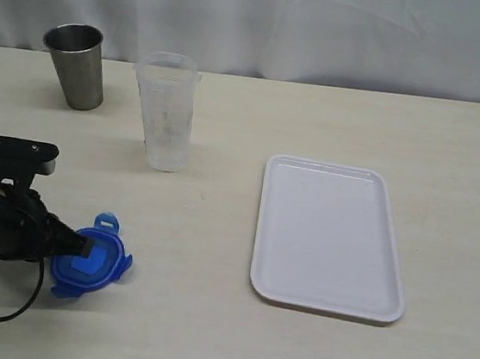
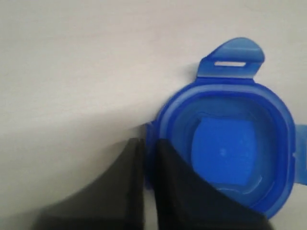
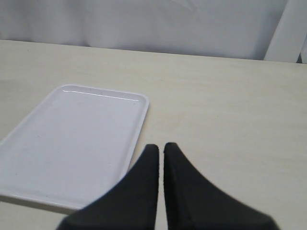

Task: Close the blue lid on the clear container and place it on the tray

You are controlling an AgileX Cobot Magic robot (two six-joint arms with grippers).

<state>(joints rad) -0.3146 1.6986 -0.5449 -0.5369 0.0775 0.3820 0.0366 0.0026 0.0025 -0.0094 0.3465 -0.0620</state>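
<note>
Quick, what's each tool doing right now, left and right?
Left tool: closed on the rim of the blue lid.
Right tool: closed, holding nothing.

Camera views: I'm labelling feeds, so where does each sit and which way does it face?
Exterior: raised before the table, facing the curtain; left arm shows by the blue lid.
Left wrist: on the left arm, looking down at the blue lid; fingers straddle its rim.
Right wrist: on the right arm, looking across the tray; shut fingers show.
Shared: exterior and right wrist both see the tray.
</note>
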